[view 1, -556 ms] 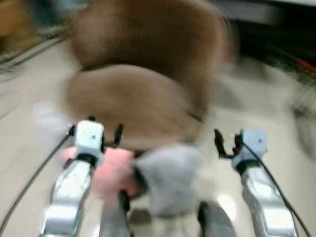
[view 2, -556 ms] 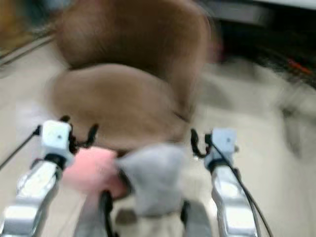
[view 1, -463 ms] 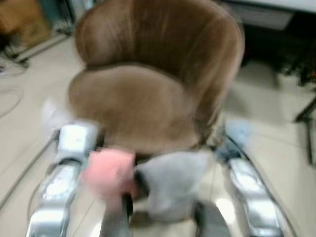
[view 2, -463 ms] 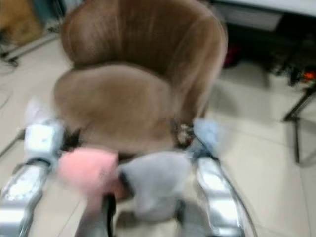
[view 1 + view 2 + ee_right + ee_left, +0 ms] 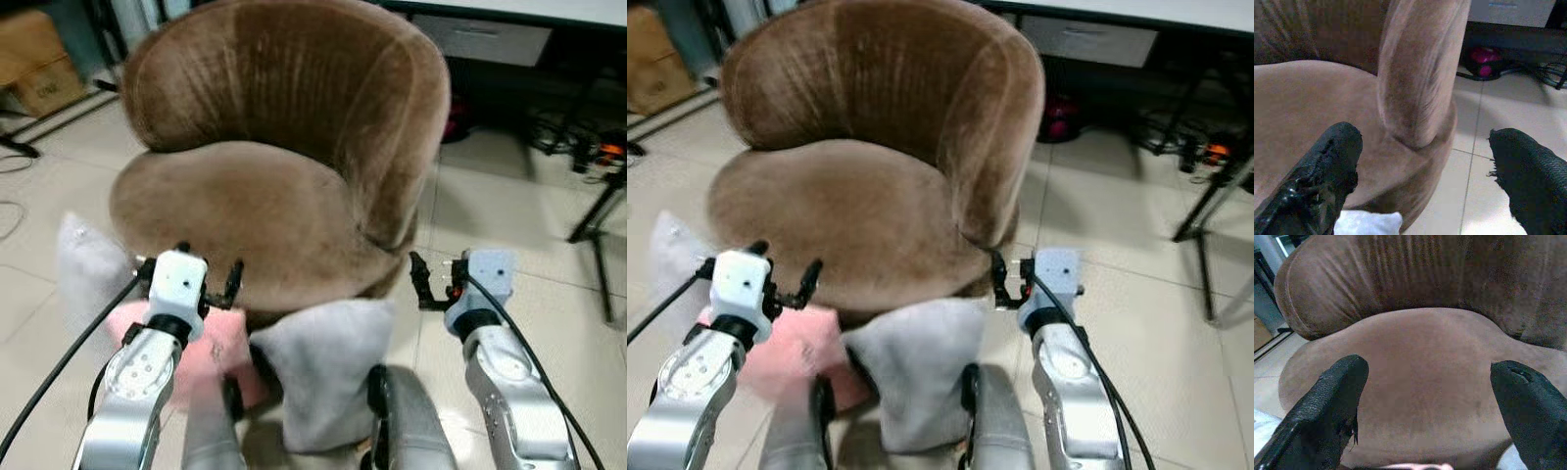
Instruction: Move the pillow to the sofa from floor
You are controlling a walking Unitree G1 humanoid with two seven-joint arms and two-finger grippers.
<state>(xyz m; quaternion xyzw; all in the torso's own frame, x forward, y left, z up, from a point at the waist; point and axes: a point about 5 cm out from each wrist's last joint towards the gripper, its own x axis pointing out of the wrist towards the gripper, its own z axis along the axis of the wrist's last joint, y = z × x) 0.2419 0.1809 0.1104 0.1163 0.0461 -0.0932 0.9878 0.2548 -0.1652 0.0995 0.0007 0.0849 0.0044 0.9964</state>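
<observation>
Tiled floor before brown sofa chair | grey pillow leans there, ungrasped | we hold left gripper and right gripper open, ready.

Pale tile floor, glossy. Cardboard box far left, desk along back with drawer unit, cables beneath, black stand leg right.

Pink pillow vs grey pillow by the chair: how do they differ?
The pink pillow lies on the robot's left, partly behind the left arm; the grey pillow sits in the middle. The pink one looks fuzzier, the grey one smoother and larger. Both are on the floor against the brown chair.
</observation>
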